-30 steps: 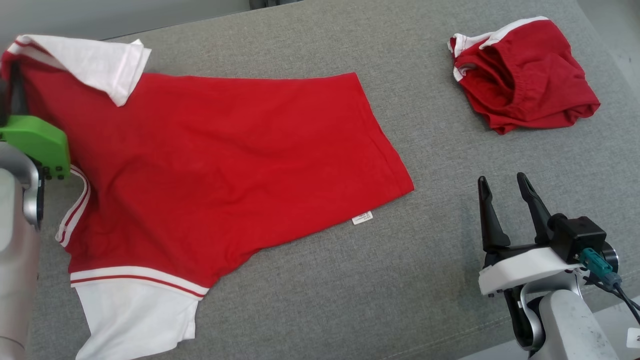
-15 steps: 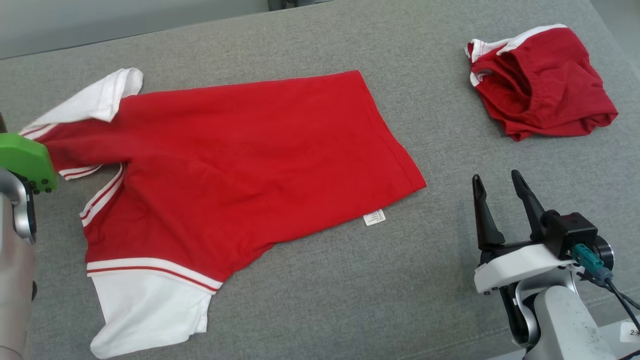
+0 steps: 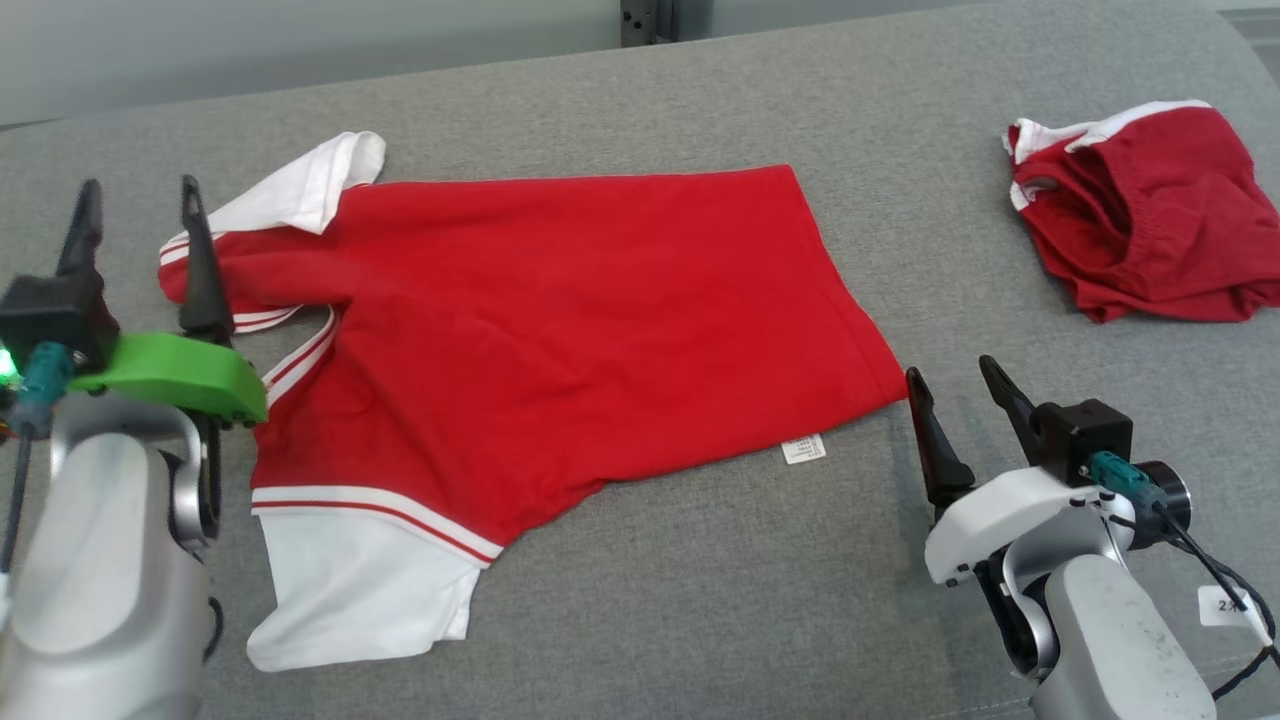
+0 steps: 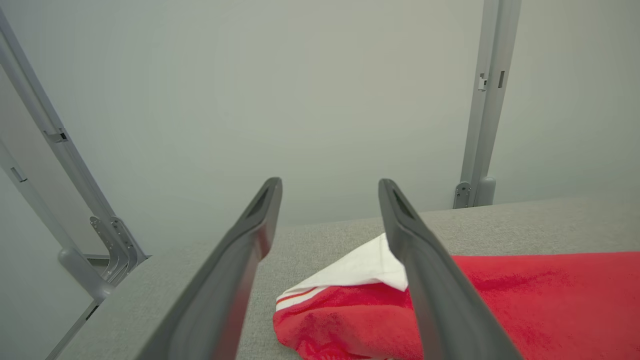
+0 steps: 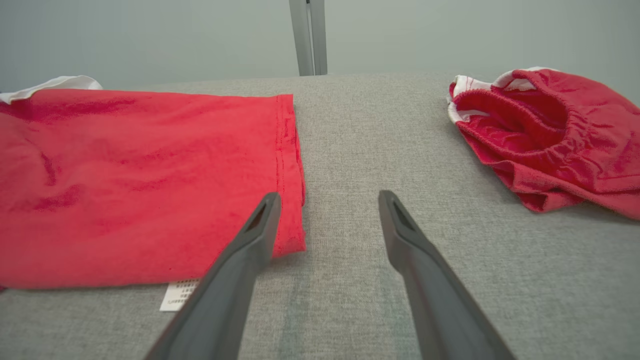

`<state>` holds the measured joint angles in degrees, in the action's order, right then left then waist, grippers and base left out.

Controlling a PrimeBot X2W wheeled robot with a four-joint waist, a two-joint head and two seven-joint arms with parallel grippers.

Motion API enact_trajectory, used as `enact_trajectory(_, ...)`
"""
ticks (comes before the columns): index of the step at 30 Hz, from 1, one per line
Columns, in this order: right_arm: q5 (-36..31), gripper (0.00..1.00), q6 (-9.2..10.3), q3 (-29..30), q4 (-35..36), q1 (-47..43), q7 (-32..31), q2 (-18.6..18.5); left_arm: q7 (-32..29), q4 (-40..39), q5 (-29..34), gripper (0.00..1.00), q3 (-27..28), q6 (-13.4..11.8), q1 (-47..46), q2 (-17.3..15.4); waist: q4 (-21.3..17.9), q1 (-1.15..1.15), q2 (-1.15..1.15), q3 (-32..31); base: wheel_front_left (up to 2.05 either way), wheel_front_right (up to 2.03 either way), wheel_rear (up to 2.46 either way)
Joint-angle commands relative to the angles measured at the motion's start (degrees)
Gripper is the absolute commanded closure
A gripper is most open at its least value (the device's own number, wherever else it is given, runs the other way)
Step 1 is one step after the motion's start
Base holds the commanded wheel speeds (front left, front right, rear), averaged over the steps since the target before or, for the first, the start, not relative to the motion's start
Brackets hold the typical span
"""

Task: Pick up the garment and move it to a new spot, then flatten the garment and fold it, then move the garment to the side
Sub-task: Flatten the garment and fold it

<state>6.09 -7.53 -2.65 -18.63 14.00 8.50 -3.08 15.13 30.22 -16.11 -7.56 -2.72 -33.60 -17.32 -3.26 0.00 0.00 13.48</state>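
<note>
Grey woven fabric covers a wide padded surface (image 3: pixel 700 580), with a plain pale wall (image 4: pixel 300 100) and a metal post (image 4: pixel 487 100) behind it. A red shirt (image 3: pixel 580 320) with white sleeves and red-and-white striped trim lies spread across the middle and left of the surface, mostly flat. Its far sleeve is folded over at the shoulder. A small white label (image 3: pixel 803 449) sticks out from under the hem near the shirt's right corner; its print is too small to read. Crumpled red shorts (image 3: pixel 1150 250) with white trim sit well apart at the far right.

The left gripper (image 3: pixel 140 185), on a green mount, stands with fingers spread and empty, just beside the folded shoulder. The right gripper (image 3: pixel 950 368) is also spread and empty, just beside the hem corner. A white tag (image 3: pixel 1228 606) hangs from the right arm's cable, its writing starting with "2".
</note>
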Motion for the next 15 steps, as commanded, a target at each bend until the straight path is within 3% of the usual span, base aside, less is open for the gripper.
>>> enact_trajectory(1, 0.2, 0.0, 0.07, -0.1, -0.6, 1.0, -1.4, -0.8, 0.0, -2.7, -0.3, 0.0, 0.2, 0.3, 2.8, 1.0, 2.9, 0.0, 0.0, -1.5, 0.0, 0.0, 0.0)
enact_trajectory(8, 3.9, 0.0, 0.07, -2.2, -3.3, 2.8, -8.6, -3.1, 0.0, -15.8, -0.1, 0.0, 0.9, 0.1, 16.1, 6.8, 6.7, 0.0, 0.0, -1.8, 0.0, 0.0, 0.0)
enact_trajectory(15, 7.6, 0.0, 0.08, -3.5, -5.3, 4.2, -10.9, -4.4, 0.0, -20.9, 0.4, 0.0, 2.0, -0.2, 24.1, 9.9, 8.7, 0.0, 0.0, -1.6, 0.0, 0.0, 0.0)
